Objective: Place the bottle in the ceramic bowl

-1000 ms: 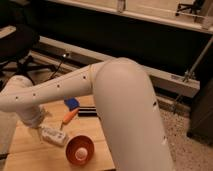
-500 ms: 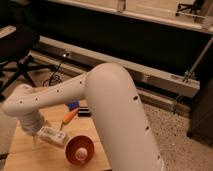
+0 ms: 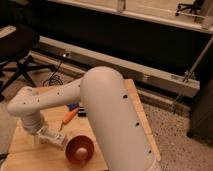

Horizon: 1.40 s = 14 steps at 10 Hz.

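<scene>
The bottle (image 3: 54, 138), clear with a whitish label, lies on its side on the wooden table (image 3: 20, 152) near the front left. Just right of it stands the reddish-brown ceramic bowl (image 3: 79, 150), with a pale round object in it. My white arm sweeps in from the right, and its wrist hangs over the table's left part. The gripper (image 3: 39, 132) points down at the bottle's left end, touching or nearly touching it. Whether the bottle is held does not show.
An orange stick-like object (image 3: 69, 115) and a small blue object (image 3: 74, 106) lie behind the bottle, partly hidden by my arm. A black office chair (image 3: 15, 47) stands at the left, and a long dark bench (image 3: 125, 45) runs behind the table.
My wrist has dropped lower over the table's left part, down to the bottle. The bottle and the bowl stay where they were.
</scene>
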Available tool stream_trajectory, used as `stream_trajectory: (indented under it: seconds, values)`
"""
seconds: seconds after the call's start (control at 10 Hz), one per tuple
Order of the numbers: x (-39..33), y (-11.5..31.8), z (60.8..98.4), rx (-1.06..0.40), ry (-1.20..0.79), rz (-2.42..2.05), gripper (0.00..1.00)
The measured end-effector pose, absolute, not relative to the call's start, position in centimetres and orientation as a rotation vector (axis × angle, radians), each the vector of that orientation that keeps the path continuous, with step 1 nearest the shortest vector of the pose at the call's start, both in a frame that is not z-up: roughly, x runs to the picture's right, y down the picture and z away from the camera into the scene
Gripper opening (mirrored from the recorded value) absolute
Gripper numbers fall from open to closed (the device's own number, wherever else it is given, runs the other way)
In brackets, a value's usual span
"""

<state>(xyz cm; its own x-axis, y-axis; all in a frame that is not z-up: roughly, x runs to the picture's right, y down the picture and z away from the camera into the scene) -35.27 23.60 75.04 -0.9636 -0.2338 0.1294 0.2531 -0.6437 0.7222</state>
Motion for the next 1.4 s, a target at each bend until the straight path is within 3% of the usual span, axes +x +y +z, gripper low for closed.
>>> stream_trajectory:
  seconds: [0.8,0.9,1.4]
  values:
    - [-36.3,25.2,76.2,-0.056,-1.170,-2.725,0.72]
    - [-36.0,25.5,76.3,-0.070,-1.186,-2.722,0.68]
    - [-34.9,24.4,75.6,-0.095,-1.235,-2.707,0.20]
